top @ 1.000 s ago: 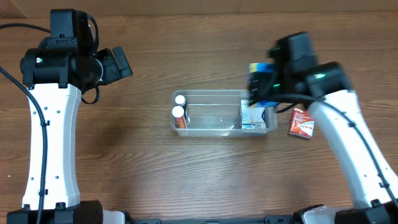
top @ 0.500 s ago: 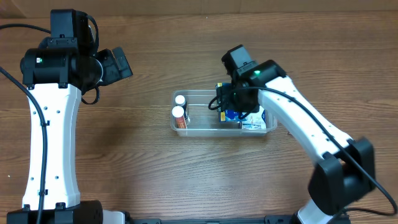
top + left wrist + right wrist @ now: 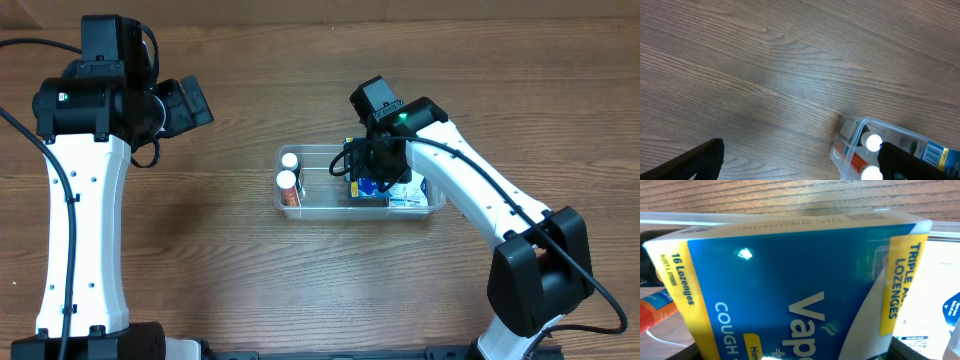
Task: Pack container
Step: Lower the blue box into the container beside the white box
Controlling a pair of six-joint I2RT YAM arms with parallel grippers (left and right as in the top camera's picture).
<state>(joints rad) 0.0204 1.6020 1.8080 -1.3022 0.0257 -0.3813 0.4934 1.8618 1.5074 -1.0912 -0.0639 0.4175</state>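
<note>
The clear container (image 3: 340,213) lies mid-table. Two white-capped bottles (image 3: 288,170) stand at its left end and a white box (image 3: 412,194) lies at its right end. My right gripper (image 3: 372,165) is opening around a blue and yellow lozenge box (image 3: 368,187) and is letting go of it down inside the container's middle. The box fills the right wrist view (image 3: 790,295), with the container's rim (image 3: 670,217) behind it. My left gripper (image 3: 190,102) is open and empty, high at the far left. Its wrist view shows the container's left end (image 3: 850,145) and the bottle caps (image 3: 873,142).
Bare wooden table surrounds the container, except for a red and white box to its right, under my right arm. In the right wrist view an orange bottle (image 3: 655,311) lies left of the lozenge box and the white box (image 3: 940,280) lies right of it. My right arm (image 3: 480,210) reaches across the table right of the container.
My right arm has carried the blue lozenge box from above the container's right end to its middle and down inside. The left arm has not moved.
</note>
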